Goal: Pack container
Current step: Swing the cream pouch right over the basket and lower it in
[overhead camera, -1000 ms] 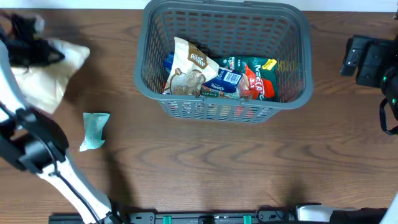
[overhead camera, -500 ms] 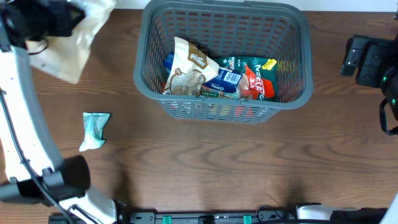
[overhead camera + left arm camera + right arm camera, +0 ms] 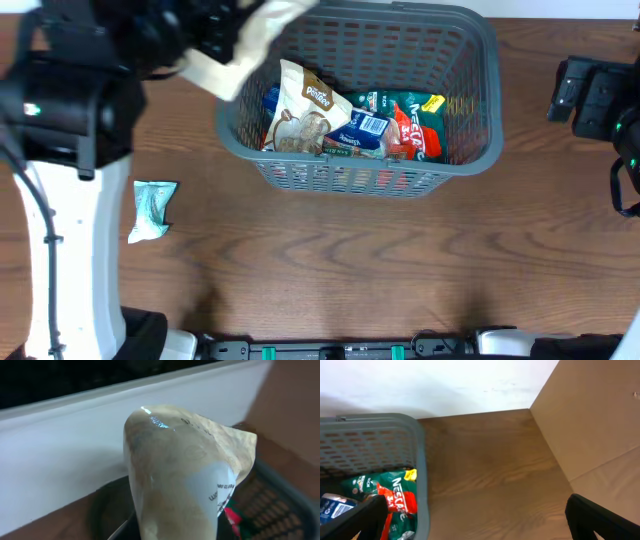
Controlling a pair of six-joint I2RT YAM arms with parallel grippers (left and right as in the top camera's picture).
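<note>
Overhead, container (image 3: pixel 360 178): at 12 o'clock, several packets (image 3: pixel 350 125) inside.
Left gripper (image 3: pixel 210 30): clamped on beige packet (image 3: pixel 245 45) over its 10 o'clock rim — undropped.
Teal packet (image 3: pixel 152 208): 8 o'clock, unpacked.
Right gripper (image 3: pixel 585 100): agape, empty.

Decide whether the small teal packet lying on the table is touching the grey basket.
Apart. The overhead view shows a wide strip of bare brown table between the teal packet and the basket.
</note>
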